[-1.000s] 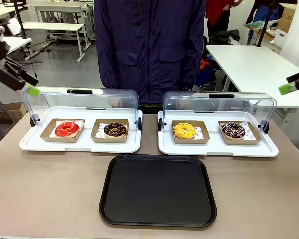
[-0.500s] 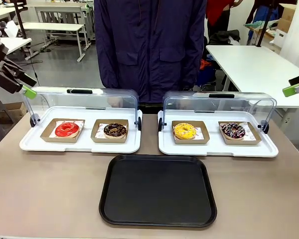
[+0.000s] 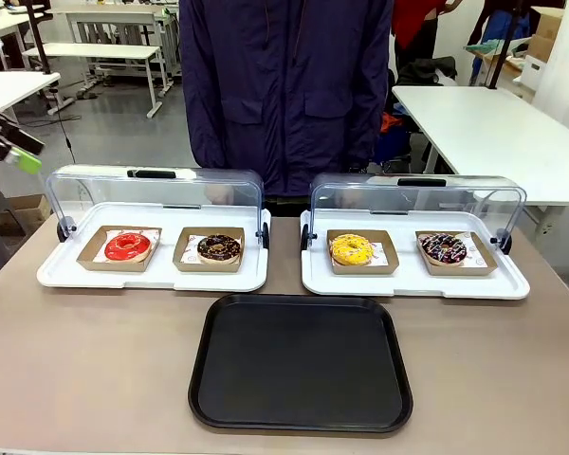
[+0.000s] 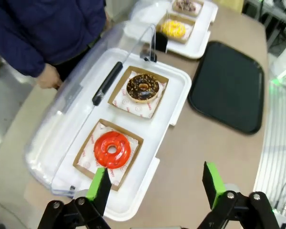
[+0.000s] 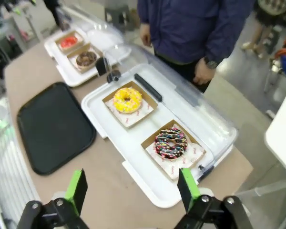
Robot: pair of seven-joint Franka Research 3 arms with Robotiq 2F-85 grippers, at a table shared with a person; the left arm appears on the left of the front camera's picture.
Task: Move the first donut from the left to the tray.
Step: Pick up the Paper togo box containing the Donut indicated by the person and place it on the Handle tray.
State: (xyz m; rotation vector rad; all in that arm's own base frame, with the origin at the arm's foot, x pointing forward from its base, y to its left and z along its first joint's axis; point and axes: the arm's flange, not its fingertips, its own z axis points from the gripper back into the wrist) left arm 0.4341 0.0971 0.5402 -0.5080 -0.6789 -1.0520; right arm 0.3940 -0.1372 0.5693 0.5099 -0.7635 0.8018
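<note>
The red donut (image 3: 127, 246) lies in its brown dish (image 3: 88, 256), in the left place of the left white tray (image 3: 52, 275). This tray stands on the table (image 3: 95, 370), at its far left part. The donut is whole, with the icing upward. Just beside it on the same tray, to its right, a brown donut (image 3: 218, 248) lies in its own dish. The clear lid (image 3: 152, 190) of this tray is lifted and stands at the far side, toward the person (image 3: 284, 95).

The black tray (image 3: 301, 365) lies in the middle of the table, nearer to the robot than the white trays, and nothing is on it. It is apart from the red donut.

The second white tray (image 3: 512, 284) stands on the right, its lid also lifted. It holds a yellow donut (image 3: 350, 249) and a donut with sprinkles (image 3: 444, 248), each in a dish.

The left gripper (image 4: 156, 179) hangs in the air above the left end of the table, apart from the tray. Its fingers are spread wide, and nothing is between them. The right gripper (image 5: 132, 186) hangs high over the right end, fingers also spread wide, holding nothing.

The person stands at the far side, hands down near the lids.
</note>
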